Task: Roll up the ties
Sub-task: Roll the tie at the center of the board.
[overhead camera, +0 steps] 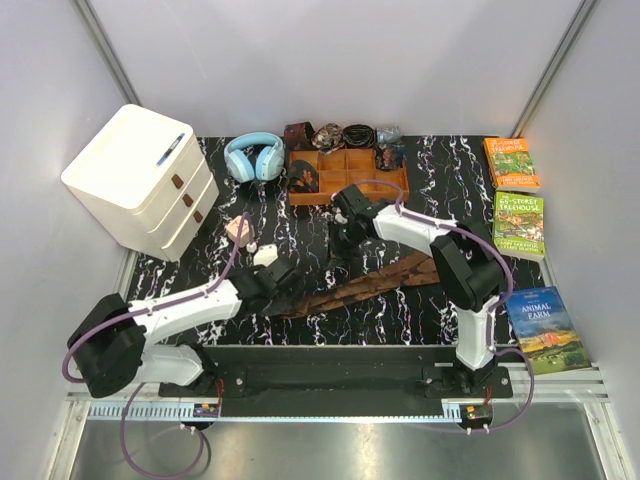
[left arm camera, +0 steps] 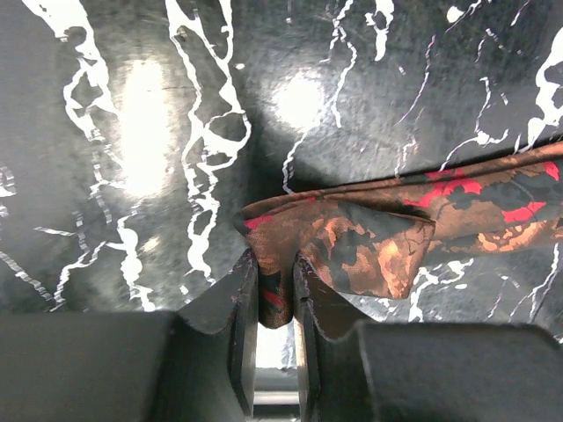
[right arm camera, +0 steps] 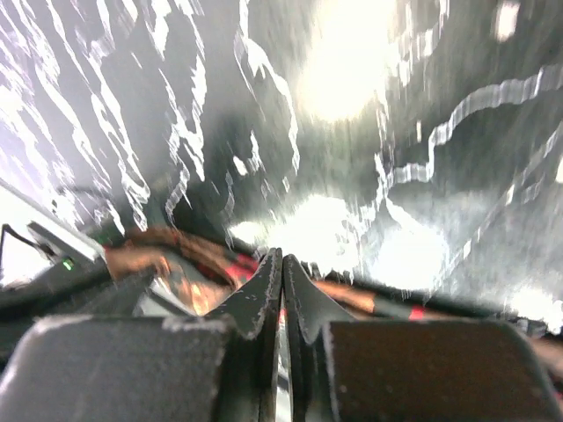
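Observation:
One tie (overhead camera: 365, 285), dark brown with a reddish-tan pattern, lies stretched out on the black marbled table (overhead camera: 450, 200), running from lower left to upper right. My left gripper (overhead camera: 283, 285) is shut on its left end. In the left wrist view the folded end of the tie (left arm camera: 378, 237) is pinched between the jaws of the left gripper (left arm camera: 274, 264). My right gripper (overhead camera: 340, 248) hovers just behind the middle of the tie. In the blurred right wrist view the right gripper (right arm camera: 283, 259) is shut, with the tie (right arm camera: 202, 255) lying across beyond its tips.
An orange-brown wooden tray (overhead camera: 398, 190) with compartments stands at the back and holds a rolled tie (overhead camera: 305, 178). Several rolled items (overhead camera: 327, 135) lie behind it. Blue headphones (overhead camera: 254, 157) and a white drawer unit (overhead camera: 140, 180) are at the left. Books (overhead camera: 518, 222) are at the right.

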Robot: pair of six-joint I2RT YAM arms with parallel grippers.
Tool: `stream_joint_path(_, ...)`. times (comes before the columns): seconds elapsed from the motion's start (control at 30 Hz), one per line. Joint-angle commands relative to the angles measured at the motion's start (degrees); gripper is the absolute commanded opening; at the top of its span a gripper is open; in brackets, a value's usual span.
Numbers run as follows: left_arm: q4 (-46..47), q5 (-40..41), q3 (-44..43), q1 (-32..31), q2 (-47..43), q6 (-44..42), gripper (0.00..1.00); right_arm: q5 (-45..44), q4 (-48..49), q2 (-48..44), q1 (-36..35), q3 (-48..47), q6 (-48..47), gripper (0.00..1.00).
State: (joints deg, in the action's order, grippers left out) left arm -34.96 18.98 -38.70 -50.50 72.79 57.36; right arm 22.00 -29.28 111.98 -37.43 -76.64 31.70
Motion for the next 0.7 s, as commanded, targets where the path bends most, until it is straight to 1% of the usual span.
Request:
stream_joint_path(0.0,-3.5,2.2,-2.8,0.3,-2.1,-3.0,0.16,-2.8,0.6,6.2,0.4,-5.9,0.9,0.08)
stream_joint_path(0.1,-4.1,2.2,-3.3,0.2,-2.1,-3.1,0.15,-1.8,0.5,8.5,-1.1,-7.0,1.3,0.06)
stream_joint_path(0.17,-4.3,2.1,-3.7,0.3,-2.2,-3.4,0.15,-2.5,0.6,8.9,-3.2,-6.5,1.4,0.06)
stream_joint_path(0.27,-5.3,2.5,-4.4,0.2,-2.5,-3.7,0.15,-3.1,0.7,8.2,-4.6,-4.0,2.0,0.06)
stream_joint_path(0.53,-8.8,5.1,-5.5,0.5,-3.2,-1.9,0.17,-3.9,1.9,-1.0,-6.2,8.4,4.5,0.05)
stream_joint_path(0.67,-9.9,6.0,-5.5,1.2,-4.5,-0.9,0.17,-3.8,2.0,-4.8,-7.7,11.4,5.9,0.06)
